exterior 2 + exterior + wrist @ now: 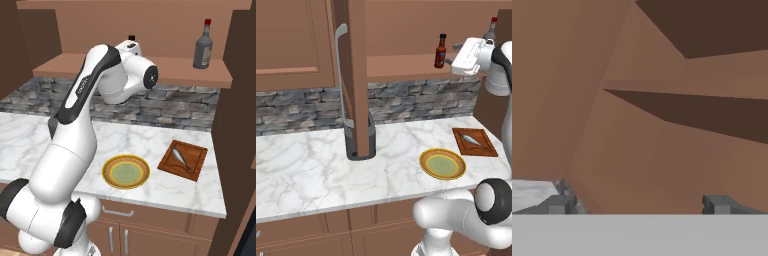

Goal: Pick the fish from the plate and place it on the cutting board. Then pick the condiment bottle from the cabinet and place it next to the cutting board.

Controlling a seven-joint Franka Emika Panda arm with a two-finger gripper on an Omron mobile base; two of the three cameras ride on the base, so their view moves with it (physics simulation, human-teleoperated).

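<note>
I see the fish (pixel 178 156) lying on the cutting board (pixel 195 166) at the right of the frame, just beside the bare plate (pixel 126 172) at lower centre on my marble desk (pixel 30 135). Upper right, a grey bottle (pixel 203 47) stands upright on the cabinet (pixel 165 67) shelf.

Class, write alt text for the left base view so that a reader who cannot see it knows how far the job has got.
The fish lies on the cutting board at the right of a marble counter, beside the empty plate. Above, the white arm's hand is raised to the open cabinet shelf, close to the small condiment bottle standing there.
</note>
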